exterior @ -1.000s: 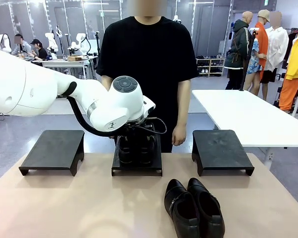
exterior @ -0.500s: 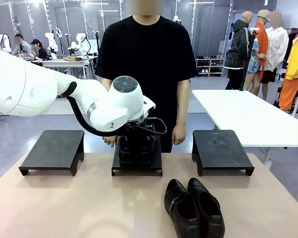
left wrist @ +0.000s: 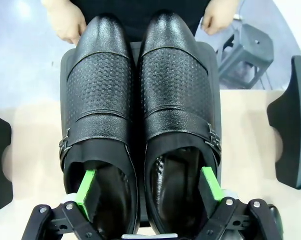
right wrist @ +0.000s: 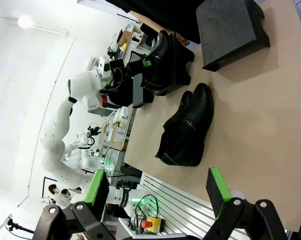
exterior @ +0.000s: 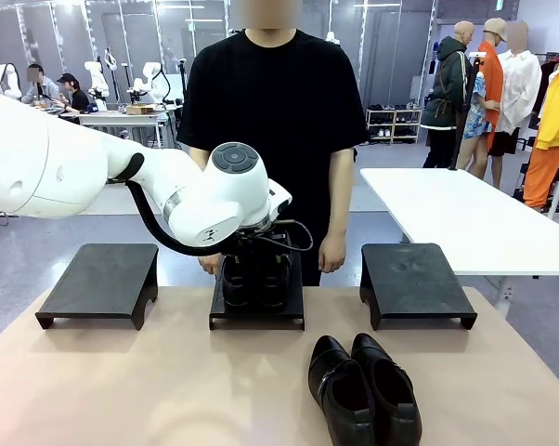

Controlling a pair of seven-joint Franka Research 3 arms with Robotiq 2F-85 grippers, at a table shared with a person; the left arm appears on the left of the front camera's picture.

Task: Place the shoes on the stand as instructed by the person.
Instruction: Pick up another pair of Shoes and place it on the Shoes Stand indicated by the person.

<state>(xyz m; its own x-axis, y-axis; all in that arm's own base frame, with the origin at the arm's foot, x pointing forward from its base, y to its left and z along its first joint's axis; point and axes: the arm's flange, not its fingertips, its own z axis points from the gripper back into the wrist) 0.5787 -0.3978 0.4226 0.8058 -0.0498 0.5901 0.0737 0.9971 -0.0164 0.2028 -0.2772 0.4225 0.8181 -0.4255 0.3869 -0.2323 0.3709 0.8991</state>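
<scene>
The first pair [left wrist: 140, 100] of glossy black shoes sits side by side on the middle stand [exterior: 257, 318], toes pointing to 12 o'clock, towards the person [exterior: 275, 111]. In the left wrist view my left claw [left wrist: 147, 174] is spread as wide as it goes. One green pad is down inside each shoe's opening, and neither pad is pinching anything that I can make out. I read that as let go, not gripped.

From that stand, the second pair [exterior: 363, 390] lies at about 5 o'clock on the table [exterior: 149, 390], near my side, its shoes touching each other. Two more stands are bare, one at 9 o'clock [exterior: 101, 283] and one at 3 o'clock [exterior: 414, 283]. The person's hands [left wrist: 65, 22] hang just past the far edge of the middle stand. They are not pointing at anything.

My right claw [right wrist: 157, 172] hangs well above the table, jaws wide and holding nothing, with the second pair in its sights.

I judge the step in hand to be the release of the first pair, roughly the halfway mark. Next I would draw the left fingers straight up out of the openings so they don't snag a heel collar and drag a shoe off. Then I would wait for a clear signal on which stand gets the second pair.
</scene>
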